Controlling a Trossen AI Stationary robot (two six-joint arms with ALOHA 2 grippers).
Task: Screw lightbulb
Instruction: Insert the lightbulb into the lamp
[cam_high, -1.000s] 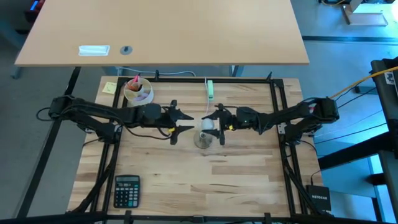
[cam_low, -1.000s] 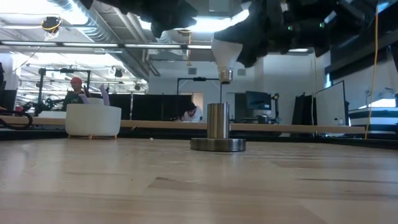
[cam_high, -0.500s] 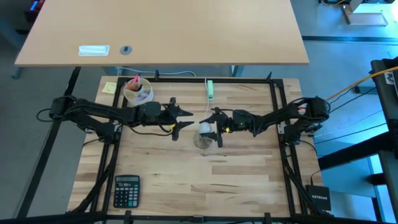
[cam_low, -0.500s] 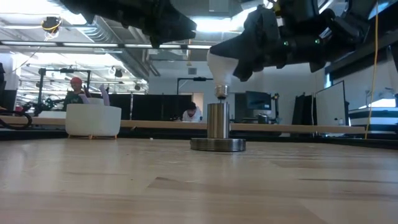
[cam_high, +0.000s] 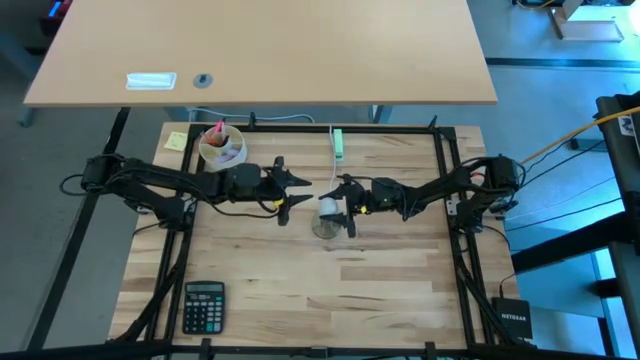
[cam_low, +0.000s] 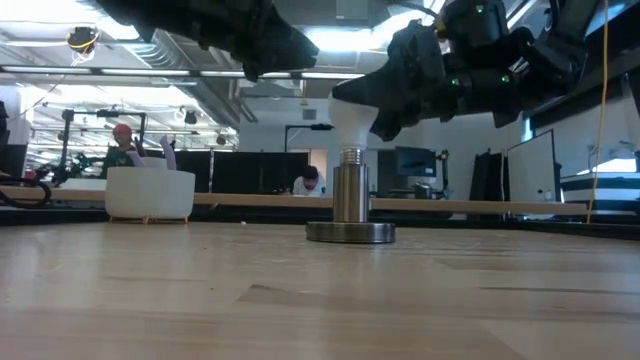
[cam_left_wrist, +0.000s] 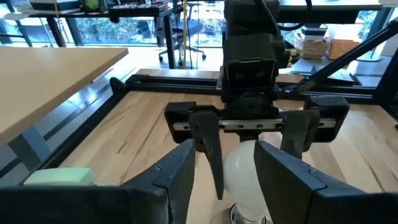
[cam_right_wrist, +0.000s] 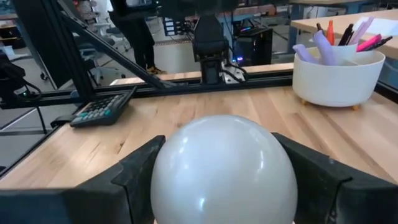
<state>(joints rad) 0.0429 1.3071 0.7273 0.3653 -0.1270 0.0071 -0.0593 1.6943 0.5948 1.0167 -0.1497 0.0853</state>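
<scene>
- The wooden table (cam_high: 300, 290) is carrying everything; the places below are given from the grey socket (cam_low: 350, 205), which is standing upright near the table's middle.
- The right arm is reaching in from the right edge of the table toward the socket, and the right gripper (cam_high: 343, 204) is hanging directly over it, its two fingers (cam_right_wrist: 137, 171) pinching the lightbulb (cam_low: 352, 122) by the round head.
- The left arm is stretching in from the left edge, and the left gripper (cam_high: 284, 191) is hovering just to the left of the socket, above the tabletop, its fingers (cam_left_wrist: 180, 180) spread apart and gripping nothing.
- The white cup (cam_high: 222, 148) with pens in it is sitting well to the left of the socket and toward the far edge.
- The black calculator (cam_high: 203, 306) is lying well apart from the socket, toward the near left corner.
- The lightbulb is being held upright with its head up and its screw base pointing down, meeting the top of the socket's metal tube; how far the thread is in cannot be told.
- A small pale green and white block (cam_high: 338, 144) is lying beyond the socket, close to the far rail of the frame.
</scene>
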